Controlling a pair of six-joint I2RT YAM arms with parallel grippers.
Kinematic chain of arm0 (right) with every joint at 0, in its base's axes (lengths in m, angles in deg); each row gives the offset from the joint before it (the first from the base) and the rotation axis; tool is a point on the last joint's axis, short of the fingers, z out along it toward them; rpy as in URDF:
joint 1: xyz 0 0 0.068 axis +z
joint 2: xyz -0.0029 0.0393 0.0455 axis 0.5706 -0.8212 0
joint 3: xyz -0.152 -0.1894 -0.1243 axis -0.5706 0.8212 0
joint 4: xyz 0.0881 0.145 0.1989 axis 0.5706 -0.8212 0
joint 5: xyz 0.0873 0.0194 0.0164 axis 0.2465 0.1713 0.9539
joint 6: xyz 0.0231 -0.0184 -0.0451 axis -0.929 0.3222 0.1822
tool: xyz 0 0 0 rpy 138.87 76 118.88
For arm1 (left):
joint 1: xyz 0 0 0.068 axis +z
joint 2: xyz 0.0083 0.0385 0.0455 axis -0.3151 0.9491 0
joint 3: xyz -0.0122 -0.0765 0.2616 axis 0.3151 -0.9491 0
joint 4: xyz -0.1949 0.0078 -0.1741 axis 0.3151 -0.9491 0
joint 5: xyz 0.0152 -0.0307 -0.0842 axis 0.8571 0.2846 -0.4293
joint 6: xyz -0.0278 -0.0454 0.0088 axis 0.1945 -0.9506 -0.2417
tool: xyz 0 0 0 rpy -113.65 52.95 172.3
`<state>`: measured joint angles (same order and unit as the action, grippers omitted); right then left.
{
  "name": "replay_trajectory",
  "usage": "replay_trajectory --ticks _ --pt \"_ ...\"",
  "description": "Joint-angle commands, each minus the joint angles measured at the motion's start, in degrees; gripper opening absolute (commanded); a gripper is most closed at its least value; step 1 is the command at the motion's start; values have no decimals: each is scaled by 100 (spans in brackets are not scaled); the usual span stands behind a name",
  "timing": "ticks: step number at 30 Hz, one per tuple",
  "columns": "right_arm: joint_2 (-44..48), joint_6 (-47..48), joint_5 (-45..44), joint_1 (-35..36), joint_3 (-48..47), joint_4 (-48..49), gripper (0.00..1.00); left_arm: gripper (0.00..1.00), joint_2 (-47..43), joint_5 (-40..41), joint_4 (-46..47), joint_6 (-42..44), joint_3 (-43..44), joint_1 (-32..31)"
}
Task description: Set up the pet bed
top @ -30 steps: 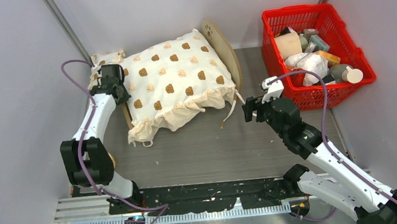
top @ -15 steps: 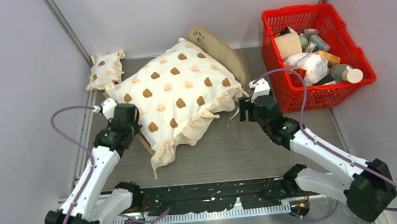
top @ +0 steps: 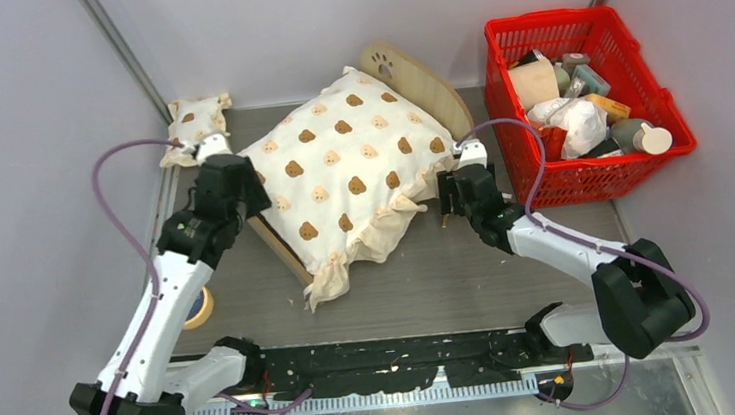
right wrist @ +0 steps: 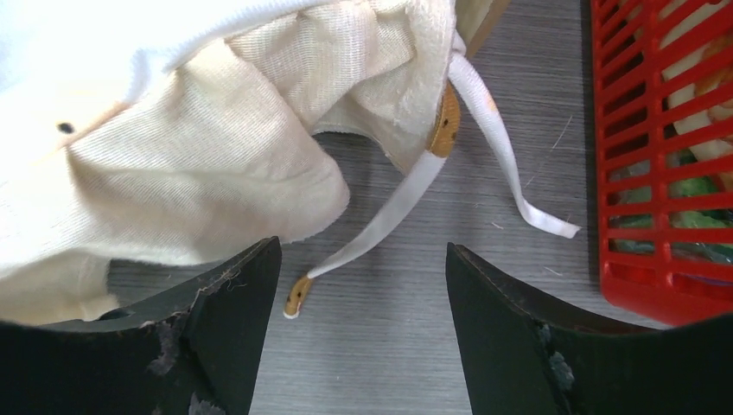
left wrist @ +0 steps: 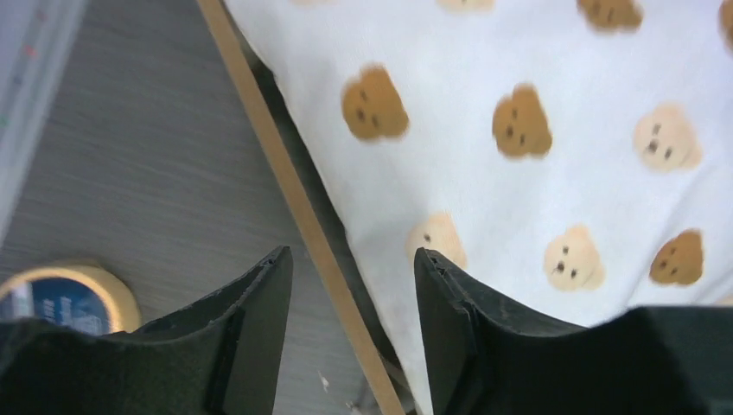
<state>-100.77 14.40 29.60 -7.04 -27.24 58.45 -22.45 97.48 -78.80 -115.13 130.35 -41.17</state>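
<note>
The pet bed (top: 420,82) stands at an angle mid-table, its arched headboard with the paw cutout toward the back. The cream bear-print cushion (top: 350,169) covers its base. At the bed's left side my left gripper (top: 247,200) is open. In the left wrist view its jaws (left wrist: 353,259) straddle the thin wooden side rail (left wrist: 298,203) without closing on it, with the cushion (left wrist: 519,130) to the right. My right gripper (top: 449,196) is open at the bed's right corner. Its jaws (right wrist: 363,251) hang over bare table, just short of the ruffle (right wrist: 199,173) and a white tie strap (right wrist: 389,216).
A red basket (top: 630,159) full of items stands at the back right, close beside my right gripper and also in the right wrist view (right wrist: 666,285). The small bear-print pillow (top: 193,122) lies at the back left. A tape roll (top: 195,308) lies left of the bed.
The bed and cushion have swung round and shifted right, the headboard now further right. My left gripper closed, then opened, and now sits at the bed's side rail. The right gripper moved in toward the bed's corner.
</note>
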Motion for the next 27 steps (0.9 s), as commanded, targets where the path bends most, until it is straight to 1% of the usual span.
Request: replay_trajectory --ticks 1,4,6,8,10,11,13,16,19,21,23,27 --pt "-268 -11 -15 -121 -302 488 75 58 -67 205 163 1296 764 959" --pt "-391 19 -61 -136 -429 358 74 57 238 -409 754 1297 863 1979" --pt "-488 37 -151 -146 -556 204 74 54 792 -622 1027 1324 1075 2563" --pt "-562 36 -235 -177 -600 132 74 51 1540 -911 1095 1345 1580 2991" --pt "-570 -22 -207 -223 -565 142 73 42 2371 -1375 966 1357 2272 3308" --pt "-580 -40 -190 -233 -559 160 73 39 2744 -1531 932 1389 2567 3418" --pt "-660 -81 -160 -250 -580 193 73 37 3417 -1598 828 1457 3170 3514" --pt "-844 -109 -98 -253 -644 238 72 36 4268 -1461 740 1437 3805 3564" --pt "-1052 -54 -73 -261 -800 323 72 30 5188 -1300 152 1344 4567 3580" --pt "-1302 -17 -108 -265 -1110 170 73 26 5595 -1406 -110 1325 4840 3582" --pt "-1593 -26 -76 -300 -1486 -164 73 24 5705 -1650 -51 1324 4664 3561" --pt "-2058 -106 347 -388 -2156 -523 74 22 5309 -1869 716 1269 3453 3456"
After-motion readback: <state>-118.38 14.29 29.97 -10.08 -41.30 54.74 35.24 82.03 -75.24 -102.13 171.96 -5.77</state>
